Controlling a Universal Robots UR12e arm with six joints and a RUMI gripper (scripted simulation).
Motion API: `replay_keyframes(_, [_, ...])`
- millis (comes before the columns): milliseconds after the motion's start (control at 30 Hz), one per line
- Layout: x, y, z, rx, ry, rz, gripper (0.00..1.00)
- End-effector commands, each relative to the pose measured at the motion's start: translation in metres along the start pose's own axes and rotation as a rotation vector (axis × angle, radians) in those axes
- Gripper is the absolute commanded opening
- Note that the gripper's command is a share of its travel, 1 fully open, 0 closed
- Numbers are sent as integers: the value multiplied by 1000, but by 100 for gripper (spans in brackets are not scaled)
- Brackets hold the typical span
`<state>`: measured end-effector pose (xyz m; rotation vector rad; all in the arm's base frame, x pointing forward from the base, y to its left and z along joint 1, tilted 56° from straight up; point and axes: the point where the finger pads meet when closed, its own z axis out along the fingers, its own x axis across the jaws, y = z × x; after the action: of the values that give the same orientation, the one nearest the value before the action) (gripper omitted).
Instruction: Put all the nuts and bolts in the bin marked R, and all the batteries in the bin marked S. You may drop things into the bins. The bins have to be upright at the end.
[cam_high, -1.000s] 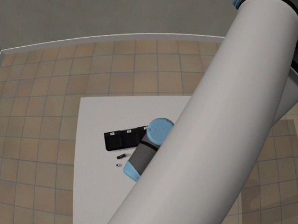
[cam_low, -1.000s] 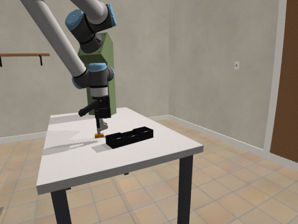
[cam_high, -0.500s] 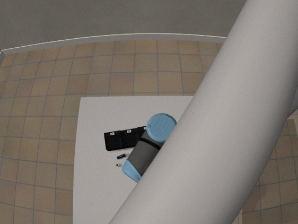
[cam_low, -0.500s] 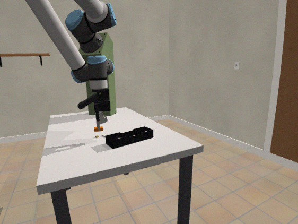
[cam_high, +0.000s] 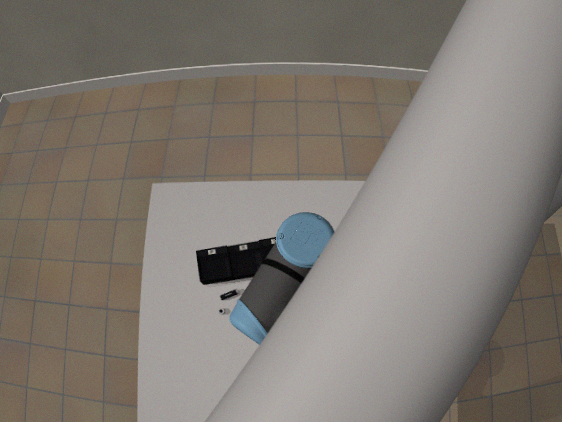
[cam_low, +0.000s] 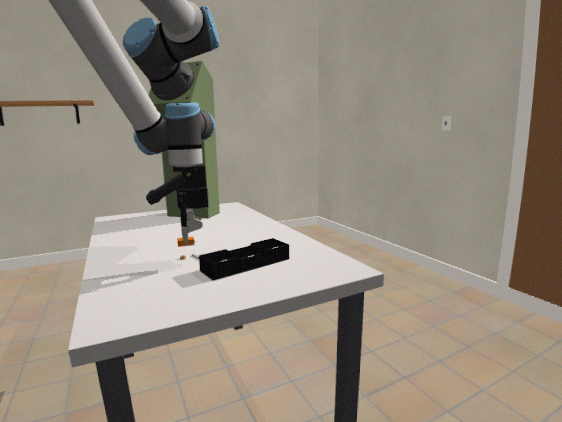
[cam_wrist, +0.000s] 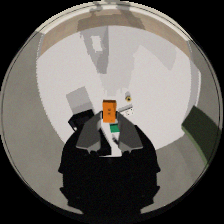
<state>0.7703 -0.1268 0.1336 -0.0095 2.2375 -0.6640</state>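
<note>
My gripper (cam_low: 186, 239) (cam_wrist: 109, 111) is shut on a small orange battery (cam_low: 183, 243) (cam_wrist: 109, 110) and holds it just above the white table (cam_low: 150, 300) (cam_high: 185, 360), close to the near end of the black bins. The row of three joined black bins (cam_high: 227, 264) (cam_low: 245, 257) (cam_wrist: 79, 121) stands upright on the table, and its labels are too small to read. A small dark cylinder (cam_high: 228, 294) (cam_low: 193, 258) (cam_wrist: 129, 111) and a small brass nut (cam_high: 222, 311) (cam_low: 183, 257) (cam_wrist: 128, 97) lie on the table beside the bins. In the top view the arm hides my gripper.
A green pedestal carrying the arm's base stands at the table's far edge. The arm's thick grey link (cam_high: 425, 250) blocks the right half of the top view. The table's edges lie near the bins on the right.
</note>
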Motion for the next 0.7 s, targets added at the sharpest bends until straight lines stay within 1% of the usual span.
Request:
replay_keyframes(0, [0, 0, -4, 0, -1, 0, 0])
replay_keyframes(33, [0, 0, -4, 0, -1, 0, 0])
replay_keyframes(133, [-13, 13, -4, 0, -1, -150, 0])
replay_keyframes(300, [-34, 34, -4, 0, -1, -305, 0])
replay_keyframes(333, [-38, 39, -4, 0, -1, -315, 0])
replay_keyframes(400, [-38, 39, -4, 0, -1, -315, 0])
replay_keyframes(667, [-72, 73, -4, 0, -1, -315, 0])
